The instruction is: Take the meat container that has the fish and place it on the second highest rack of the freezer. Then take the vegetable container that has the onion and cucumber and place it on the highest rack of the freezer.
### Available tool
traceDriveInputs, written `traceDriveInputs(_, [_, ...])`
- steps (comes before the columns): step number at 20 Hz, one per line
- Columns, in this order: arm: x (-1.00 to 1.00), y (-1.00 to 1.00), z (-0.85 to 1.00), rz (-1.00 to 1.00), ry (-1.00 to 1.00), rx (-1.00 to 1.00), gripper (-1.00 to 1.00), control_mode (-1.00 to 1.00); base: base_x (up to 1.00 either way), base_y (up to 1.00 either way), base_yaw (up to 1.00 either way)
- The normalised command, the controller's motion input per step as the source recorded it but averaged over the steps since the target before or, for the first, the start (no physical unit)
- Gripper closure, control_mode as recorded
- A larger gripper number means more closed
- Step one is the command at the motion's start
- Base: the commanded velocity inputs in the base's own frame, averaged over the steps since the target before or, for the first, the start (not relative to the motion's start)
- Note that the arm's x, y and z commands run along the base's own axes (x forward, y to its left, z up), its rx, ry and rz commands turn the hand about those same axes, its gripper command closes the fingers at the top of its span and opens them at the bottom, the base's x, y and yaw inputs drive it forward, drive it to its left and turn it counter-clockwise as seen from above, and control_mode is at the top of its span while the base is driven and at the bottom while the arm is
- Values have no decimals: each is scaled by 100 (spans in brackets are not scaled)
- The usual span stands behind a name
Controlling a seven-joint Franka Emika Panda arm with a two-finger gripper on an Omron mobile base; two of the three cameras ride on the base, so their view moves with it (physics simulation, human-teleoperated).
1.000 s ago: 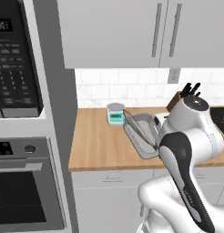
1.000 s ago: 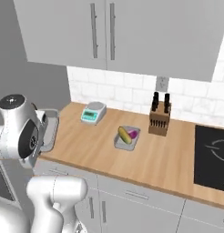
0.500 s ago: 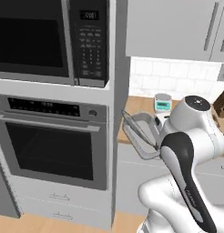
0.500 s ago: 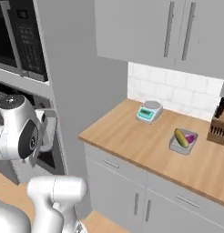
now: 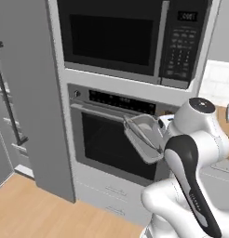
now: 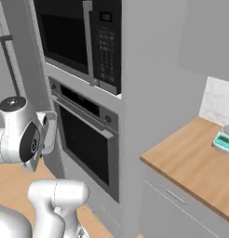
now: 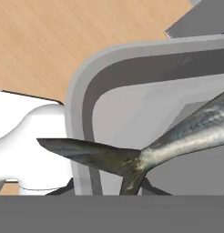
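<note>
Close against the hand camera, the fish (image 7: 186, 136) lies in its grey meat container (image 7: 132, 82), its forked tail draped over the near rim right where the end effector (image 7: 107, 189) comes up from below; the two dark tips stand on either side of that rim, so I judge them pinched on the tray's edge, though their contact is mostly cut off at the bottom of the view. From the left base view the same meat container (image 5: 143, 138) hangs out in front of the white arm, held roughly level with its open face turned up, which is probably just how an edge grip lets a shallow tray sit during carrying; the fish could slide toward the low side if it tilts. Behind the tray stands the built-in oven (image 5: 114, 139) with the microwave (image 5: 135, 37) above it, both set in a tall grey column. Farther left, the freezer (image 5: 7, 93) shows as a grey unit with a long black bar handle (image 5: 9, 93); its shelves are too cut off to tell apart, so the second highest rack is not yet in reach. Off to the right in the right base view, the wooden counter (image 6: 195, 162) carries a small teal kitchen scale (image 6: 224, 139).
</note>
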Motion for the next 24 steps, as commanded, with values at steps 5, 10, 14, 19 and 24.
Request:
traceDriveInputs(5, [0,0,0,0,0,0,100,100,82,100,28])
traceDriveInputs(10, [0,0,0,0,0,0,100,100,100,100,13])
traceDriveInputs(14, [0,0,0,0,0,0,100,100,100,89,1])
traceDriveInputs(19, [0,0,0,0,0,0,100,100,94,95,0])
traceDriveInputs(24, [0,0,0,0,0,0,100,100,64,95,-6])
